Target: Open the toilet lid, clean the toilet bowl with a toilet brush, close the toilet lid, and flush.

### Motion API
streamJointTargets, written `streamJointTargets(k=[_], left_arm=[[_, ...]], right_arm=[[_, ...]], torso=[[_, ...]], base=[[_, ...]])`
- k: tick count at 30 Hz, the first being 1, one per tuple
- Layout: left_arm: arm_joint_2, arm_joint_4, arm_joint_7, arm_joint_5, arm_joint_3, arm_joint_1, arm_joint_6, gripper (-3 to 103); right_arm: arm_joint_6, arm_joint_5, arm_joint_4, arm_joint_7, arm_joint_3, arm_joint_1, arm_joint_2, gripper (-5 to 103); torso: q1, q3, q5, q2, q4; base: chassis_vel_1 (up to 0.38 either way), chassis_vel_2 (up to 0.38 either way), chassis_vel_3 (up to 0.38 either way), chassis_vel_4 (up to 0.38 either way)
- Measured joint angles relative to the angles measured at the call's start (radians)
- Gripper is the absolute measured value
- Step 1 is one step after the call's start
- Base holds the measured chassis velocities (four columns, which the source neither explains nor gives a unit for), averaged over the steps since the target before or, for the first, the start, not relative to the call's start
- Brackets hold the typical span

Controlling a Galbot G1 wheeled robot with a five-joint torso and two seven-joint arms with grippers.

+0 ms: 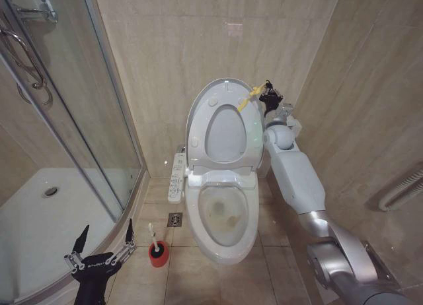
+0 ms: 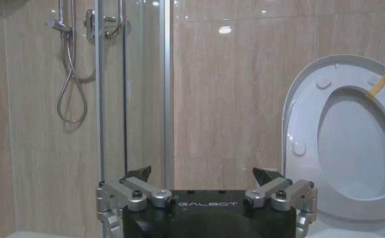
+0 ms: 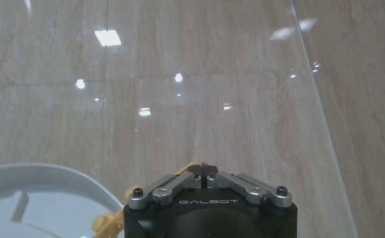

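The toilet lid [image 1: 198,130] [image 2: 304,124] stands raised against the back wall, and its yellow loop tag [image 1: 250,99] [image 2: 382,82] runs up to my right gripper [image 1: 269,92]. In the right wrist view the right gripper [image 3: 203,168] is shut, with the yellow tag [image 3: 109,224] beside its body and its end pinched between the fingertips. The toilet bowl [image 1: 221,216] lies uncovered, brownish inside. The toilet brush [image 1: 152,232] stands in a red holder [image 1: 158,253] on the floor left of the bowl, its head hidden. My left gripper [image 1: 106,227] [image 2: 202,173] hangs open left of the holder.
A glass shower enclosure [image 1: 99,120] with a white tray [image 1: 39,219] fills the left side. A control panel [image 1: 177,176] juts from the toilet's left flank, and a floor drain [image 1: 174,219] sits beside it. Tiled walls close in behind and at the right.
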Motion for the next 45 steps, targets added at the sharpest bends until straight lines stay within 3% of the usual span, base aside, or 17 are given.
streamJointTargets(k=[15, 24, 25, 31, 32, 38, 39, 45], left_arm=[[0.0, 0.0, 0.0, 0.0, 0.0, 0.0, 0.0, 100], [0.0, 0.0, 0.0, 0.0, 0.0, 0.0, 0.0, 100], [0.0, 0.0, 0.0, 0.0, 0.0, 0.0, 0.0, 100], [0.0, 0.0, 0.0, 0.0, 0.0, 0.0, 0.0, 100], [0.0, 0.0, 0.0, 0.0, 0.0, 0.0, 0.0, 100], [0.0, 0.0, 0.0, 0.0, 0.0, 0.0, 0.0, 100], [0.0, 0.0, 0.0, 0.0, 0.0, 0.0, 0.0, 100], [0.0, 0.0, 0.0, 0.0, 0.0, 0.0, 0.0, 100]], right_arm=[[-0.031, -0.004, 0.026, -0.002, -0.013, 0.001, -0.024, 1], [-0.093, 0.058, 0.156, 0.005, -0.034, -0.073, -0.085, 1], [-0.1, 0.066, 0.183, 0.01, -0.035, -0.093, -0.094, 28], [-0.129, 0.089, 0.279, 0.026, -0.035, -0.169, -0.118, 28], [-0.137, 0.093, 0.304, 0.031, -0.035, -0.197, -0.124, 54], [-0.193, 0.117, 0.455, 0.072, -0.031, -0.323, -0.145, 54], [-0.208, 0.125, 0.492, 0.078, -0.025, -0.349, -0.152, 82], [-0.243, 0.127, 0.624, 0.073, 0.041, -0.473, -0.202, 82]], torso=[[0.0, 0.0, 0.0, 0.0, 0.0], [0.0, 0.0, 0.0, 0.0, -0.0003], [0.0, 0.0, -0.0001, 0.0, -0.0003], [0.0, 0.0, -0.0001, 0.0, 0.0001], [0.0, 0.0, -0.0001, 0.0, 0.0002], [0.0, 0.0, 0.0, 0.0, 0.0001], [0.0, 0.0, 0.0, 0.0, 0.0002], [0.0, 0.0, 0.0, 0.0, -0.0002]], base=[[0.0, 0.0, 0.0, 0.0], [0.0, 0.0, 0.0, 0.0], [0.0, 0.0, 0.0, 0.0], [0.0, 0.0, 0.0, 0.0], [0.0, 0.0, 0.0, 0.0], [0.0, 0.0, 0.0, 0.0], [0.0, 0.0, 0.0, 0.0], [0.0, 0.0, 0.0, 0.0]])
